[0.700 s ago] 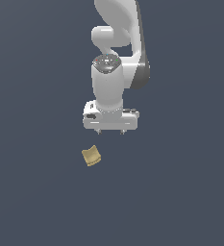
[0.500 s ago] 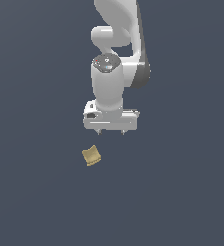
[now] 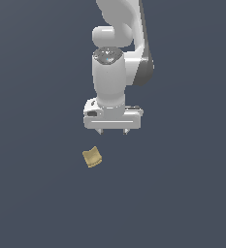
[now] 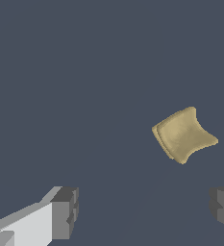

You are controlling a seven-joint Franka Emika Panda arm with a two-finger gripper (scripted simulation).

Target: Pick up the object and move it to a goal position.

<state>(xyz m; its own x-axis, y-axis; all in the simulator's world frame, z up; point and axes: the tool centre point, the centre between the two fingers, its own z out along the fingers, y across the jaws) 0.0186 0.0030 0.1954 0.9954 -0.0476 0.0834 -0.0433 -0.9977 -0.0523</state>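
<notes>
Hand [image 3: 113,131] spread wide, empty, clear of object [image 3: 92,157].

Small tan object [image 3: 92,157] with concave face, tilted, on dark ground.

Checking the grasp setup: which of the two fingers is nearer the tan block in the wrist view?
The dark finger at the frame's edge; the tan block sits far closer to it than to the white-backed finger.
</notes>
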